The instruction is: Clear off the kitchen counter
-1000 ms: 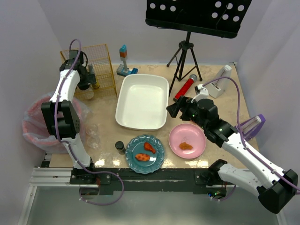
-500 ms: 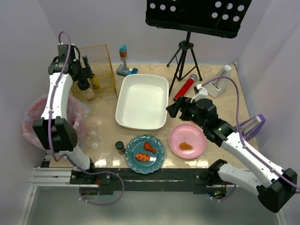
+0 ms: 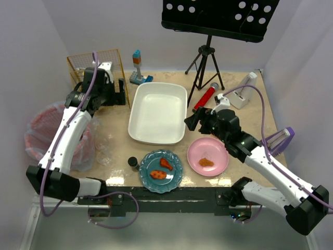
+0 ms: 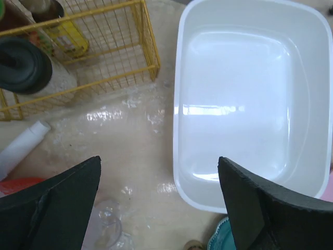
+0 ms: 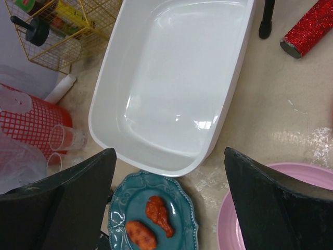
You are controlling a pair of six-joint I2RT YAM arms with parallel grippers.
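The beige bench (image 3: 118,136) was seen stretched beneath both arms, a white tub (image 3: 157,112) set mid-surface. The left hand (image 4: 158,172) was held released, empty, over the tub's left rim; the right hand (image 5: 170,156) was likewise spread wide.

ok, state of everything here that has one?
tub: empty
teal plate: holds two food pieces
pink plate: holds one piece
red tube: lying flat
left claw: open, empty
right claw: open, empty
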